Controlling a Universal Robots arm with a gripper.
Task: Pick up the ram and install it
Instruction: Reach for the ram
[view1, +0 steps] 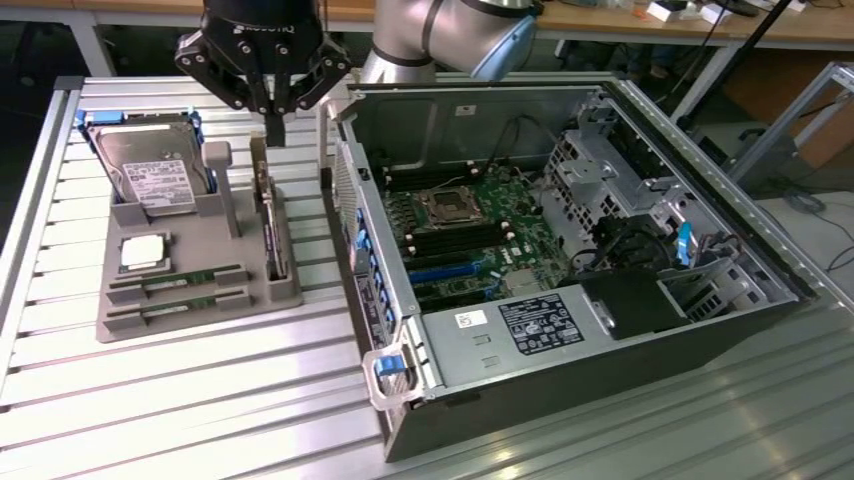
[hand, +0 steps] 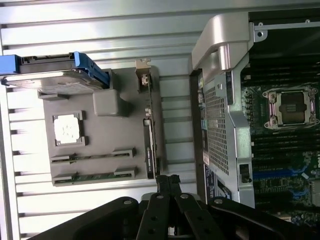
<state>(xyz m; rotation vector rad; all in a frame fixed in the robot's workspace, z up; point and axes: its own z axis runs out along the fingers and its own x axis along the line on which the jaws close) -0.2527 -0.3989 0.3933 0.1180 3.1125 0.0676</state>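
Inspecting from my remote station, I find the gripper (view1: 274, 128) hanging above the far end of the grey tray (view1: 207, 245), its fingers pressed together and gripping nothing. The ram (view1: 176, 279) stands on its long edge in a slot at the tray's near end, a second stick (view1: 171, 308) just beside it, both well apart from the gripper. The computer case (view1: 534, 350) stands open on the exterior view's right, its motherboard (view1: 467, 230) exposed. My judgement: pickup not begun; lifting and seating both remain outstanding.
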